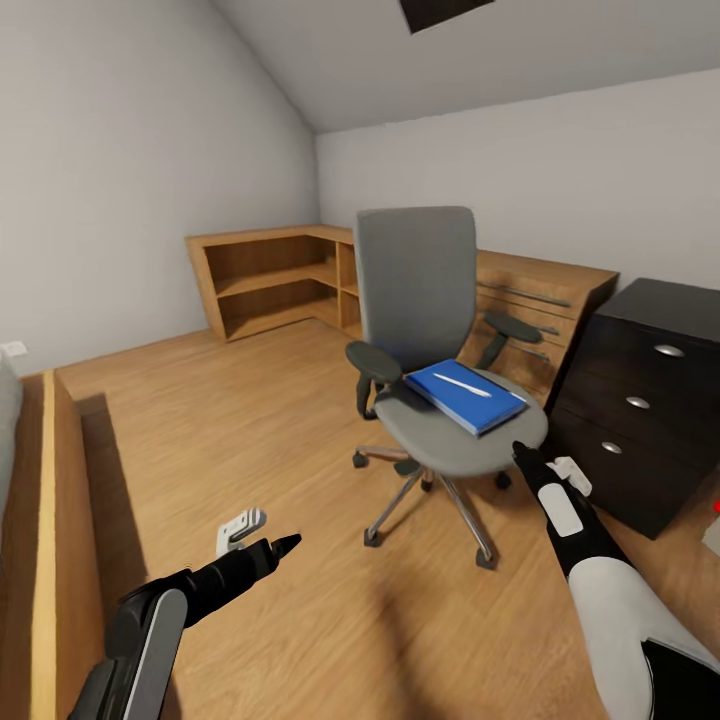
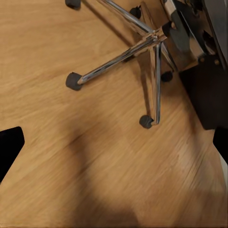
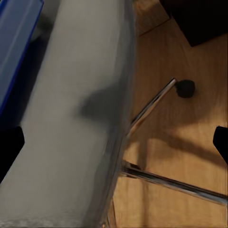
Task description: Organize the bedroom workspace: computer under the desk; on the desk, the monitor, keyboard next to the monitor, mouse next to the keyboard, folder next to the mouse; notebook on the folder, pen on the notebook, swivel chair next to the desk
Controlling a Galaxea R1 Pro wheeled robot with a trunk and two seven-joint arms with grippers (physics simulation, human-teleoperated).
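The grey swivel chair [image 1: 440, 400] stands mid-room on the wooden floor. On its seat lies the blue folder [image 1: 470, 400] with the thin white pen [image 1: 462, 385] on top. My right gripper [image 1: 522, 452] is open just off the seat's front right edge; its wrist view shows the seat [image 3: 71, 118] and a folder corner [image 3: 16, 42]. My left gripper [image 1: 285, 545] hangs open over bare floor left of the chair, facing the chrome base [image 2: 142, 45]. The desk's black drawers [image 1: 640, 400] stand right of the chair. Monitor, keyboard, mouse and notebook are out of view.
Low wooden shelves [image 1: 270, 280] run along the back corner, and a wooden drawer unit [image 1: 545, 290] sits behind the chair. A wooden ledge [image 1: 60, 480] borders the left. A pale box sliver with a red light [image 1: 714, 530] shows at the right edge.
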